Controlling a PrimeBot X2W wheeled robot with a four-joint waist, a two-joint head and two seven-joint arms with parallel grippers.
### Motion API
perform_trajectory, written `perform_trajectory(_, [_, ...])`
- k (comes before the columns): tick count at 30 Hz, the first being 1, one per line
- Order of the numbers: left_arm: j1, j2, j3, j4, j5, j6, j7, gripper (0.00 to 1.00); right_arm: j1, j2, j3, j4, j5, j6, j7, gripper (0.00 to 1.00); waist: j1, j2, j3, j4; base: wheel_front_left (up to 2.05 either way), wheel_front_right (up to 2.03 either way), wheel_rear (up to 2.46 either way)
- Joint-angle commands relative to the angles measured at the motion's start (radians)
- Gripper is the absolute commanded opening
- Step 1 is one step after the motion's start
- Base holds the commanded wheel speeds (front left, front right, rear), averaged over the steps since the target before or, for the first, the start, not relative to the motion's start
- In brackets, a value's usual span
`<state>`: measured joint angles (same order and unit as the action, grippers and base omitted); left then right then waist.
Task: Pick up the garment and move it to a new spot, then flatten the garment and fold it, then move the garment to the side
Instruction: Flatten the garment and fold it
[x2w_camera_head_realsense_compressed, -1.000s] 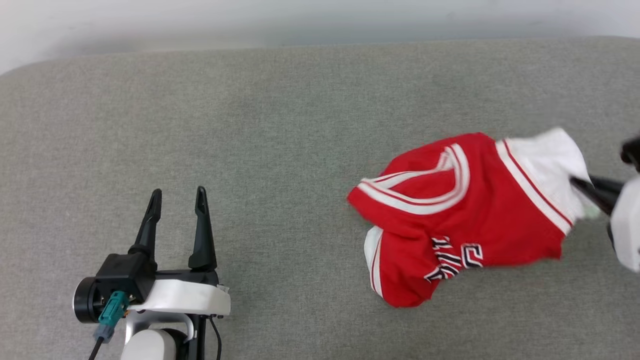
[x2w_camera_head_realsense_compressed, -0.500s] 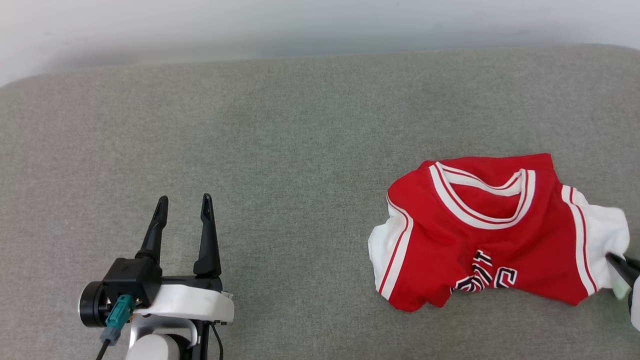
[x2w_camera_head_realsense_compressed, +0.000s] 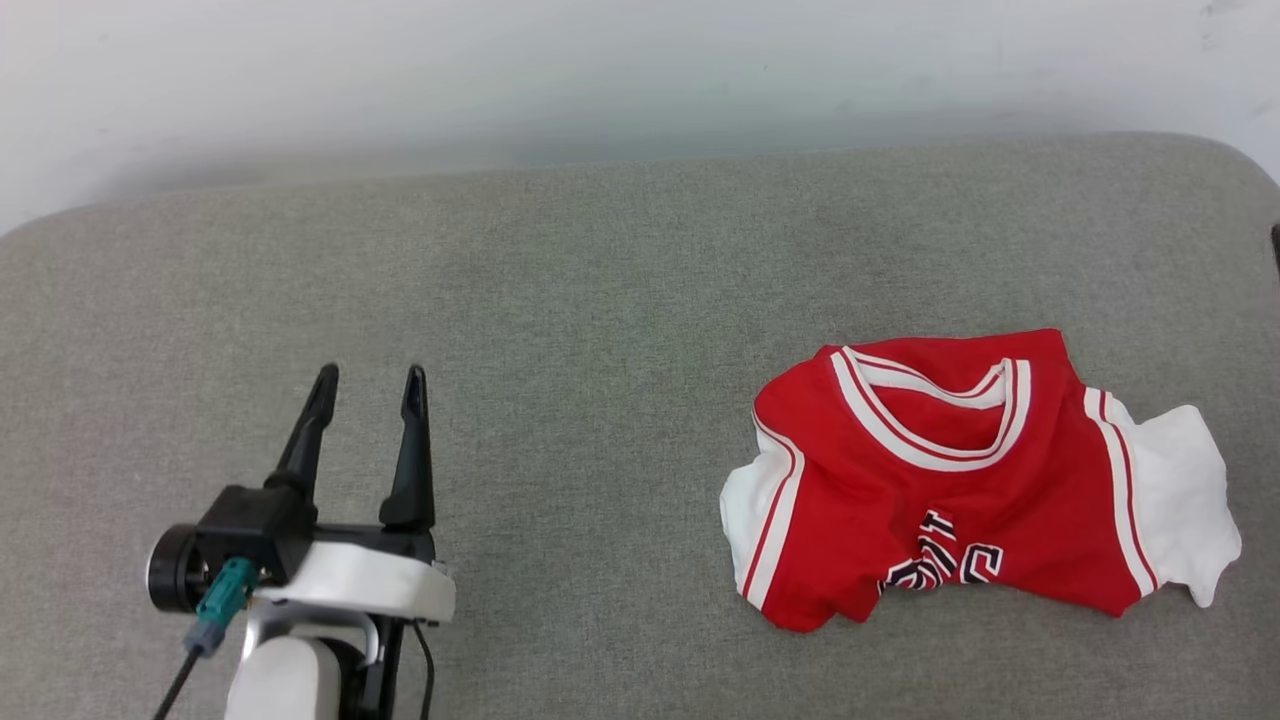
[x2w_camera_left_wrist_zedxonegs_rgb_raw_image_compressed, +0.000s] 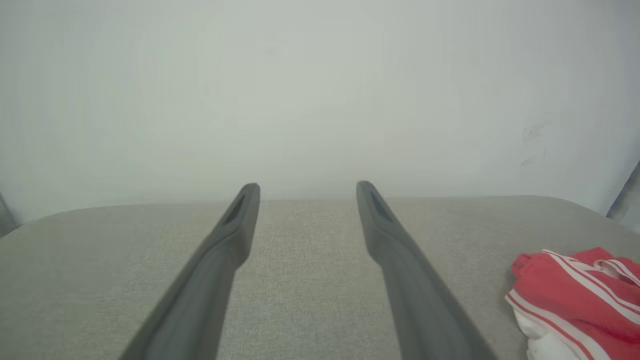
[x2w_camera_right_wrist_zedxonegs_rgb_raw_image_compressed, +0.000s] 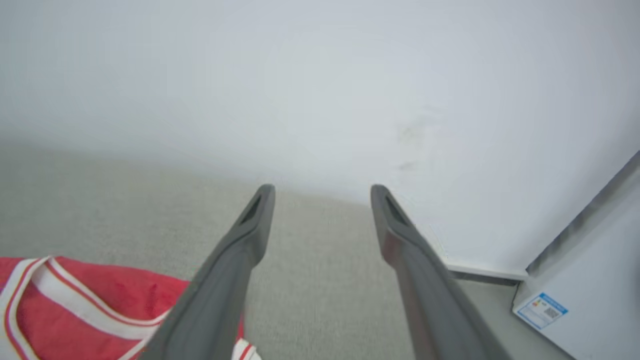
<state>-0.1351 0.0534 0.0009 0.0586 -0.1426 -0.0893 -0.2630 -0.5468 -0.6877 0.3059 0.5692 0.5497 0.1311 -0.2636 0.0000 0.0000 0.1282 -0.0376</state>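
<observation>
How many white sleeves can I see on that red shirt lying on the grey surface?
2. The left sleeve is bunched at the left edge of the red jersey, partly folded under. The right sleeve spreads out at its right edge.

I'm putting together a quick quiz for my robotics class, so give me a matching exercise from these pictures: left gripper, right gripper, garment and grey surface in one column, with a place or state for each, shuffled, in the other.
Column one
1. left gripper
2. right gripper
3. garment
4. grey surface

Column two
A. crumpled, held by nothing, on the robot's right
B. jaws open, next to a white cabinet with a sticker
C. lies under everything, ends at a pale wall
D. jaws open, on the robot's left, well apart from the garment

Pairs: 1-D, 2-B, 3-A, 4-C
</observation>
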Motion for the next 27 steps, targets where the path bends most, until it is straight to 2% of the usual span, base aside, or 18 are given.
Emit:
perform_trajectory(1, [-0.021,0.01,-0.001,0.01,0.006,-0.008,-0.003,1.0,0.073,0.05,-0.069,-0.048,-0.056,-0.001,-0.001,1.0,0.0,0.0,-0.002,0.001,0.0,0.0,0.0])
perform_trajectory(4, [-0.072,0.027,-0.022,0.029,0.009,-0.024,-0.003,1.0,0.195,0.177,-0.277,-0.245,-0.224,-0.001,-0.001,1.0,0.0,0.0,-0.006,0.004,0.0,0.0,0.0])
perform_trajectory(6, [-0.107,0.044,-0.046,0.053,0.01,-0.03,-0.003,1.0,0.278,0.268,-0.371,-0.37,-0.311,-0.001,-0.001,1.0,0.0,0.0,-0.006,0.006,0.0,0.0,0.0])
perform_trajectory(8, [-0.158,0.067,-0.074,0.075,0.001,-0.034,0.01,1.0,0.352,0.344,-0.421,-0.471,-0.375,-0.001,-0.001,1.0,0.0,0.0,-0.005,0.007,0.0,0.0,0.0])
perform_trajectory(11, [-0.243,0.103,-0.137,0.097,-0.024,-0.039,0.084,1.0,0.42,0.42,-0.459,-0.578,-0.434,-0.001,-0.001,1.0,0.0,0.0,0.0,0.008,0.0,0.0,0.0])
perform_trajectory(17, [-0.449,0.216,-0.384,0.084,-0.182,-0.04,0.353,1.0,0.488,0.516,-0.481,-0.715,-0.502,-0.001,-0.002,1.0,0.0,0.0,0.022,-0.003,0.0,0.0,0.0])
perform_trajectory(27, [-0.768,0.352,-0.826,0.012,-0.531,-0.04,0.809,1.0,0.446,0.54,-0.439,-0.734,-0.543,-0.001,-0.002,1.0,0.0,0.0,0.102,-0.044,0.0,0.0,0.0])
